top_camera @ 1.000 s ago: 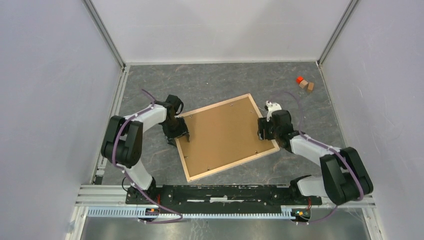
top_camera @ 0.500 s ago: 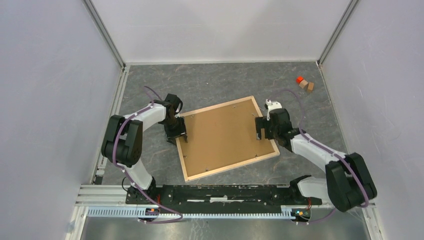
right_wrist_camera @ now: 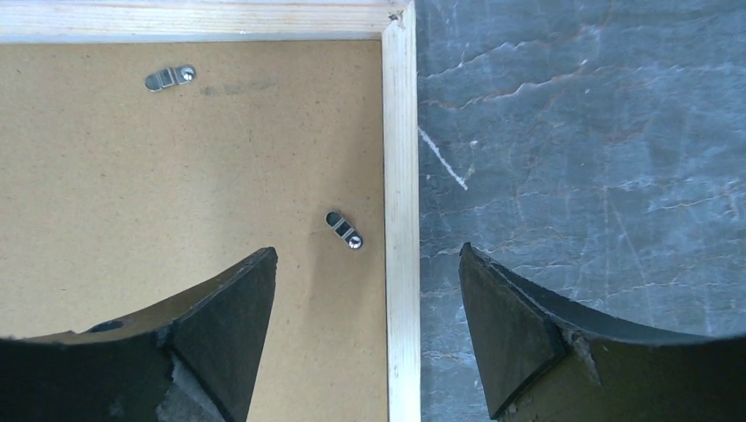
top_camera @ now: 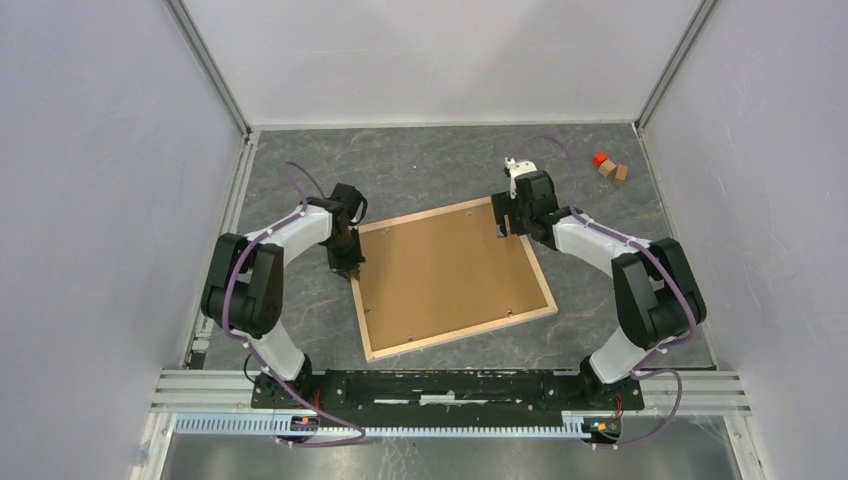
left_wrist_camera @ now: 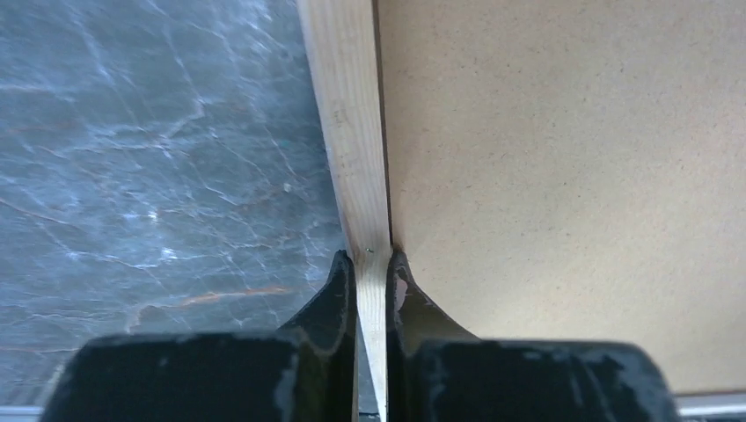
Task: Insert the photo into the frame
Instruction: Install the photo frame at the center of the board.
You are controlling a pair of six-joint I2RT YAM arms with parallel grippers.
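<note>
On the frame (left_wrist_camera: 355,132), left pincer (left_wrist_camera: 373,261)

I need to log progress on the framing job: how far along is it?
Done: the backing board sits inside the frame, lying back-up; whether the photo is beneath cannot be seen. In hand: the left gripper pinches the frame's left rail; the right gripper hangs open astride the right rail beside a metal clip. Left: probably turning the clips, if the photo is in.
</note>
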